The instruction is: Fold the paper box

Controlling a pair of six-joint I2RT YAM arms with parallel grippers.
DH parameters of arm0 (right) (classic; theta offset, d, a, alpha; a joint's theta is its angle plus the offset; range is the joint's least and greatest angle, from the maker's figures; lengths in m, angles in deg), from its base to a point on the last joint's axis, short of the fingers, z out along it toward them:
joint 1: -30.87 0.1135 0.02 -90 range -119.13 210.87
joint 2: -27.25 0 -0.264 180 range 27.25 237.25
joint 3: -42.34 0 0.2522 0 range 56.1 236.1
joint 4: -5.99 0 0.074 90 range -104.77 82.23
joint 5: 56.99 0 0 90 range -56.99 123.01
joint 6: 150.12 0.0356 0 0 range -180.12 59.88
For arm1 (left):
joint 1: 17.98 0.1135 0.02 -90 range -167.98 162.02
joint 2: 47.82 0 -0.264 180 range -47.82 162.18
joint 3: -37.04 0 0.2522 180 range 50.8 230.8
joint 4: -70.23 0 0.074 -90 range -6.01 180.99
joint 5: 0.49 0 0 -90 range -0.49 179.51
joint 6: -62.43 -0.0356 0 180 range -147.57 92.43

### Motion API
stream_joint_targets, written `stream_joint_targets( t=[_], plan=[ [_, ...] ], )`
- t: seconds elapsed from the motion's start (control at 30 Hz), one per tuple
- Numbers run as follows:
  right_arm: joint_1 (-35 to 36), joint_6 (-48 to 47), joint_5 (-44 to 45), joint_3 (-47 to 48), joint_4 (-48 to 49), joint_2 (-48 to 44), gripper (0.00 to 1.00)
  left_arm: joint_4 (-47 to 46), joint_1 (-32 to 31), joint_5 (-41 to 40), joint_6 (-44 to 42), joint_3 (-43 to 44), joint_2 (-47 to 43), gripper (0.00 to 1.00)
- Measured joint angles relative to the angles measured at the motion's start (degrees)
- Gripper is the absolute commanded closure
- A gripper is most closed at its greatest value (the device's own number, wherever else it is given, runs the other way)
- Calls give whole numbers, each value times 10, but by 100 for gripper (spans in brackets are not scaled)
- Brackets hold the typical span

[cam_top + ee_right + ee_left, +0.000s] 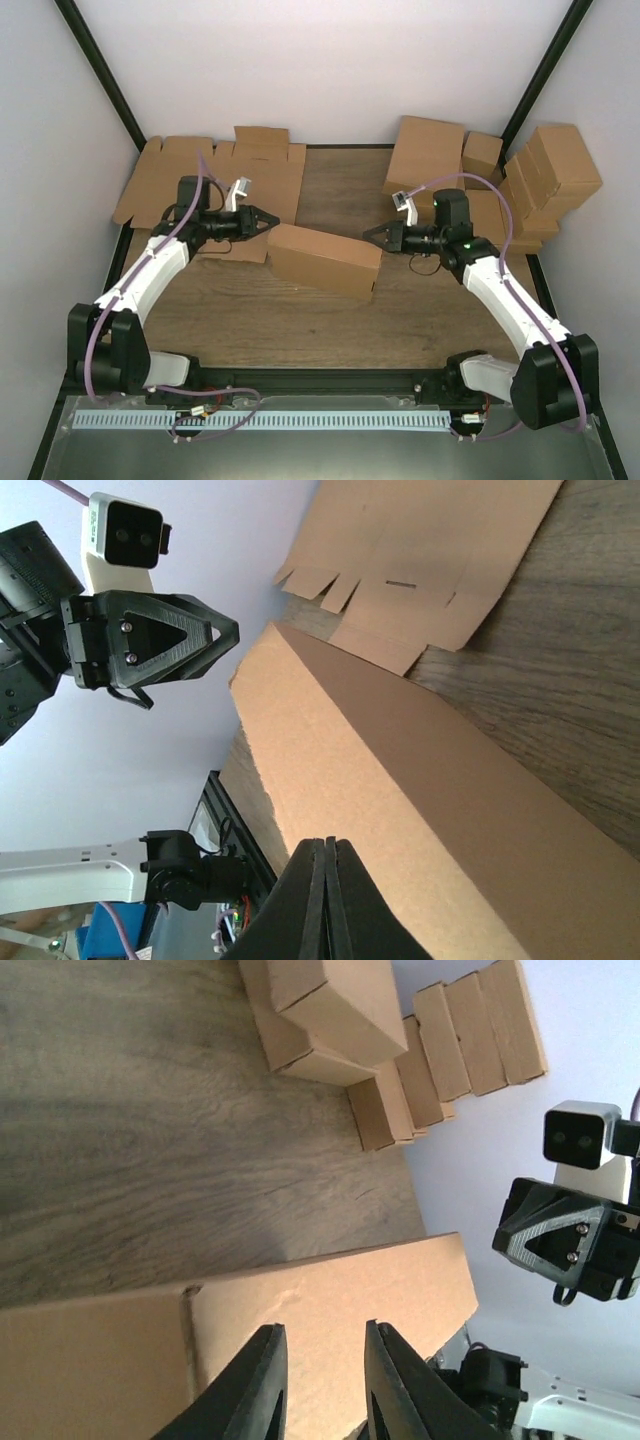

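Though unclear overhead, wrist view shows left pincer (320, 1335) parted before paper box (400, 1280).

Paper box (325, 262) lies on the table (300, 325) near its middle, set slantwise, with the left end farther back and the right end nearer me. My left tool (268, 219) sits at the box's back-left corner. My right tool (368, 236) sits at its right end, so the box lies between the two. Cannot tell whether either tip touches it.

Flat blanks (175, 180) lie at the table's back left, behind my left tool, overlapping one another. Closed boxes (520, 180) stand stacked at the back right, behind and to the right of my right tool. Left arm base (110, 345) and right arm base (555, 375) stand at the near edge, with the box beyond them.
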Motion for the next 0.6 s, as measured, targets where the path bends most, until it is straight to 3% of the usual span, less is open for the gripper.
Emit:
stream_joint_targets(
  t=[0.17,0.37,0.43,0.53,0.6],
  plan=[
    [0,-5,8,-41,7,6,99,-9,1,-8,-12,-34,6,87],
    [-2,-10,-2,-57,31,9,97,-22,1,-21,-30,-44,-3,83],
    [-2,-16,2,-56,26,5,91,-12,-1,-27,-37,-44,-11,74],
    [-2,-27,16,-39,-10,-7,74,19,-4,-39,-50,-36,-29,50],
    [-2,-43,33,-20,-43,-18,47,47,-4,-52,-54,-30,-51,28]
  ],
)
